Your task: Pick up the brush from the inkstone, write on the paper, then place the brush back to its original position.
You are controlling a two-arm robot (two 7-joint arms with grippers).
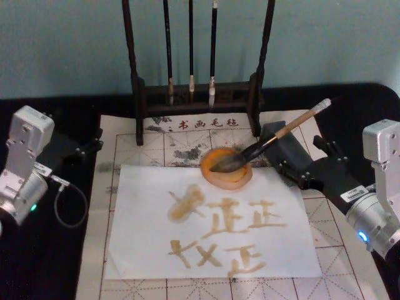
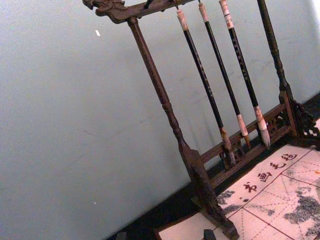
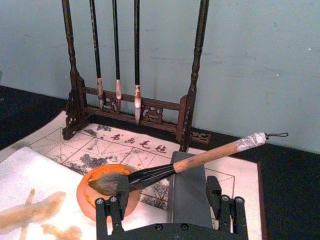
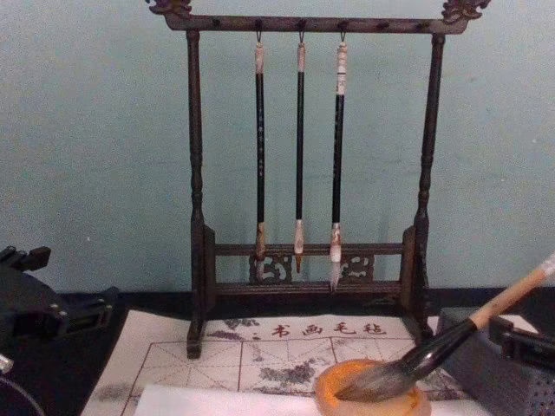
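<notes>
A: Where do we find the brush (image 1: 275, 139) at this stage?

B: It rests with its bristles in the inkstone (image 1: 226, 167), at the far right edge of the paper (image 1: 144, 250). Its handle leans up and to the right across the grey block (image 3: 187, 190). The paper carries several tan characters, so we judge the writing done and the brush returned.

A: What is the state of the right gripper (image 3: 166, 209)?

B: Its fingers stand apart, one on each side of the grey block, just near and right of the handle. They touch nothing.

A: How do we finish this step well?

B: We draw the right gripper back toward the near right, keeping low and straight. The open fingers must pass clear of the handle, since a nudge could roll the brush off the rim.

A: And the left gripper (image 1: 81, 149)?

B: It is parked at the far left, on the dark table beside the gridded mat (image 1: 337, 250). Its fingers are set wide open.

A: What else stands near?

B: The brush rack (image 1: 199, 94) with three thin brushes (image 4: 299, 156) stands beyond the inkstone. We keep the arm away from its right post.
</notes>
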